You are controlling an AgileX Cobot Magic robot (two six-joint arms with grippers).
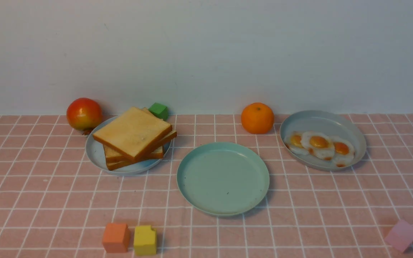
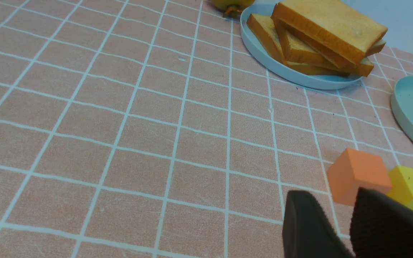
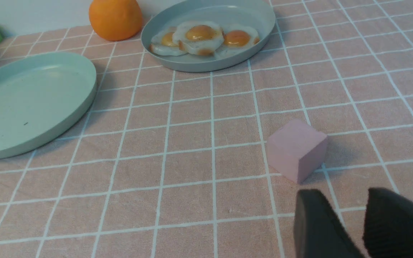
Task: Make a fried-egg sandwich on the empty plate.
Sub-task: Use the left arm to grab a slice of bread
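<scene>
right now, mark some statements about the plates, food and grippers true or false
1. The green plate has nothing set on it. True.
2. The fried eggs lie on the same plate as the toast. False: the fried eggs lie on a separate grey plate, on the robot's right.
3. The top toast slice sits turned at an angle to slices below it. True.
4. The left gripper is clamped on the orange block. False: it is open and empty; the orange block rests on the tablecloth.
5. The right gripper is open, holding nothing. True.
</scene>
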